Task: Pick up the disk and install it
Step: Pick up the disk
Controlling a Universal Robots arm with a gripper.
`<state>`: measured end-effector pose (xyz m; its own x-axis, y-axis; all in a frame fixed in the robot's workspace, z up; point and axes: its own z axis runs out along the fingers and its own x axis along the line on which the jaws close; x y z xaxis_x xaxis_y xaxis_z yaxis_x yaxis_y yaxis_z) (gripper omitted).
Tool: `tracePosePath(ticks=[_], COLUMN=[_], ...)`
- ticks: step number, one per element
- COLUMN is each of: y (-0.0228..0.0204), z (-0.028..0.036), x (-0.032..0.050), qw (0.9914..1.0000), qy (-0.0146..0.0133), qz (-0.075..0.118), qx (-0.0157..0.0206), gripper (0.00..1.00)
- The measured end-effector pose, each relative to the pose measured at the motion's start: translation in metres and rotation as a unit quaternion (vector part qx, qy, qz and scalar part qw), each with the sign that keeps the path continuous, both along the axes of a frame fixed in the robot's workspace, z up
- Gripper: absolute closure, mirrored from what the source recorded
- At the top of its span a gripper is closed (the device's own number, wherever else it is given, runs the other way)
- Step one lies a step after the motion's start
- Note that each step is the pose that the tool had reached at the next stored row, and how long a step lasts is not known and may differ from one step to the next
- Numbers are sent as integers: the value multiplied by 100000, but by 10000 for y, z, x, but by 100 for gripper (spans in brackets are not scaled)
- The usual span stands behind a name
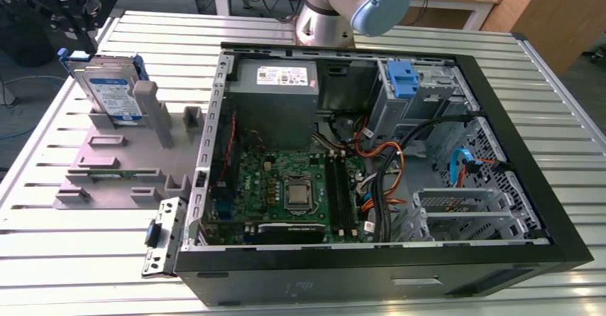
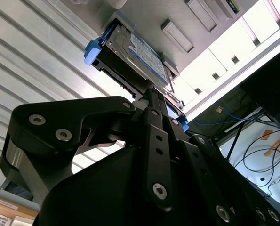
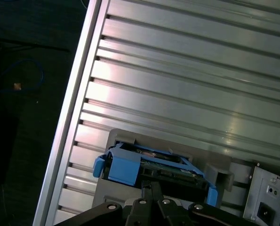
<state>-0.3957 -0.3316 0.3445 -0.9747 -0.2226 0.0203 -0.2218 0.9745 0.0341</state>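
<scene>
Hovering just above the disk (image 1: pixel 107 92), the gripper (image 3: pixel 150 186) had its fingers drawn together and was clamped on nothing. Whether the tips touched the disk's top edge couldn't be told from either wrist view.

Status: task looked barely started. The disk stood on edge in the grey fixture (image 1: pixel 104 153), on the slatted table (image 1: pixel 76 252), at the exterior view's left and well apart from the inside of the PC case (image 1: pixel 379 277). No grasp made, no lift, no install. Both steps were left, as far as the views showed.

Surroundings:
- Blue side rails framed the disk, and one blue rail end (image 3: pixel 123 168) sat close to the fingertips in the first wrist view.
- A tall grey fixture post (image 1: pixel 152 110) stood just beside the disk on the case side.
- The case lay open with the motherboard (image 1: pixel 284 181) exposed and the power supply (image 1: pixel 274 92) at the far end.
- The blue latch piece (image 1: pixel 402 80) lay flat on top of the metal drive cage (image 1: pixel 438 89).

Likely obstructions (judgement): the fixture post left little room beside the disk. A black cable bundle (image 1: pixel 421 128) and orange wires (image 1: pixel 387 161) crossed the case near the cage, so that area looked cluttered. The near wall of the case rose between the fixture and the interior.
</scene>
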Motion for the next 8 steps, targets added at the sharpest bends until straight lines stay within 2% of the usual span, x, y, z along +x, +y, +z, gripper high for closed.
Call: tracePosePath(ticks=[8], y=[0], z=[0], x=[0], qw=[99999], qy=[-1], qz=[489], qx=[1], gripper=[89])
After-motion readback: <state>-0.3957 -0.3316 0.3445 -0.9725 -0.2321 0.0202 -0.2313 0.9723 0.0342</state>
